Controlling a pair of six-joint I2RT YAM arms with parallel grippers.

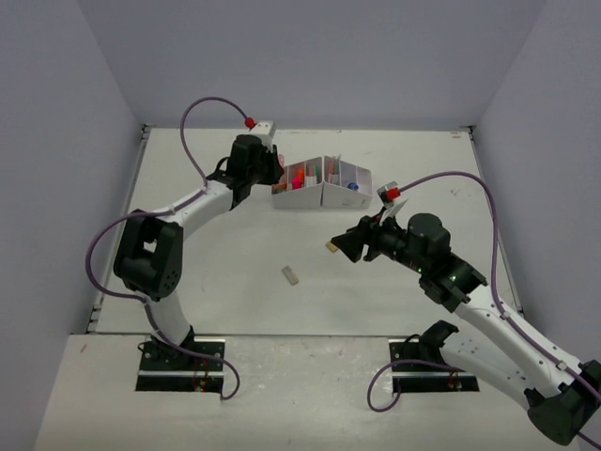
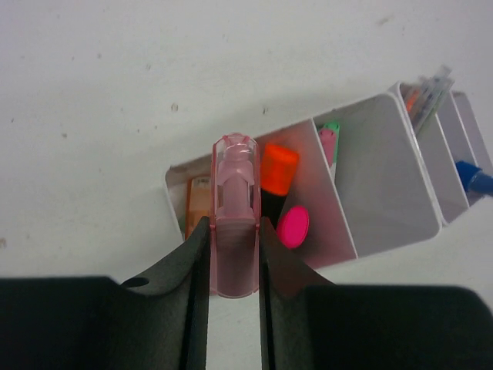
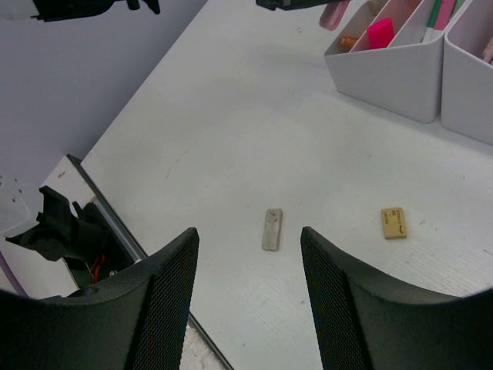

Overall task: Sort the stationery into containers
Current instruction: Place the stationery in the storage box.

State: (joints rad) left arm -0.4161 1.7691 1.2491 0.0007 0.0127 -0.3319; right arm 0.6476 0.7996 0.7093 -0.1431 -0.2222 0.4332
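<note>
A grey piece (image 3: pixel 272 230) lies on the tabletop (image 3: pixel 231 116) at eight o'clock from a peach piece (image 3: pixel 394 223); the right end effector (image 3: pixel 248 262) hangs by them, fingers apart, holding nothing. Farther off, the left end effector (image 2: pixel 234 229) is clamped on a pink piece (image 2: pixel 235 193) over the nine o'clock end of the box (image 2: pixel 385 208), where two highlighters (image 2: pixel 277 171) stand.

My left arm (image 1: pixel 192 205) stretched forward, left gripper (image 2: pixel 235 231) pinching a pink translucent piece (image 2: pixel 235 202) above the white organiser box's (image 1: pixel 324 197) left end, my right gripper (image 3: pixel 248 239) spread, empty, short of that box.

White organiser box (image 2: pixel 385 193); translucent pink piece (image 2: pixel 235 193); orange highlighter end (image 2: pixel 279 169) (black left claw (image 2: pixel 234 228)).
</note>
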